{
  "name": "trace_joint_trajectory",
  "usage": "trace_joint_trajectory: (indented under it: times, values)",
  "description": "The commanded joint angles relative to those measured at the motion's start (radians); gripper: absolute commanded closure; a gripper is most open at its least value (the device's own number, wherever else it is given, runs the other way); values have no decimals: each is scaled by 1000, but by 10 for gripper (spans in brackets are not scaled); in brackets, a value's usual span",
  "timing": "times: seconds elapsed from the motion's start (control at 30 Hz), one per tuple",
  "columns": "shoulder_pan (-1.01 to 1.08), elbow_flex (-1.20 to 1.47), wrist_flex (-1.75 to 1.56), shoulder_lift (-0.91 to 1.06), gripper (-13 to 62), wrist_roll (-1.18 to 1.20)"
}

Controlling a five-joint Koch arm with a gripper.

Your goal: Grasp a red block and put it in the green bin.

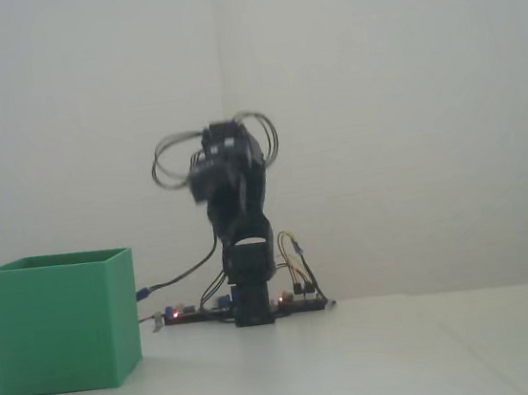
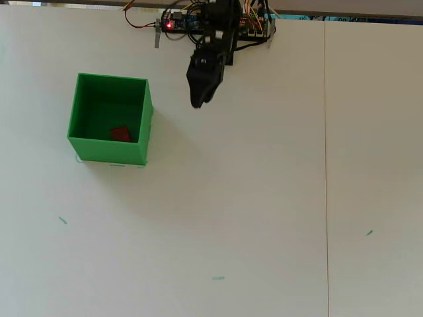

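Sitting inside the green bin point(image 2: 84, 146), near its 6 o'clock wall, is the red block point(image 2: 119, 133). That job looks done. I cannot tell if the hand point(image 2: 197, 101) at the bin's 2 o'clock is apart or together. Next it may just rest.

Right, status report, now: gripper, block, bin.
Gripper clear of the bin, carrying nothing visible; open or shut cannot be told. Red block lies inside green bin. Nothing in the way.
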Motion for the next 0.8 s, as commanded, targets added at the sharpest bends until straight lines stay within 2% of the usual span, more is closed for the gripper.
trace_joint_trajectory:
  times: [0.0,0.77]
  values:
    - [-11,28,-198,98,142,41]
    - [-106,827,-884,100,140,41]
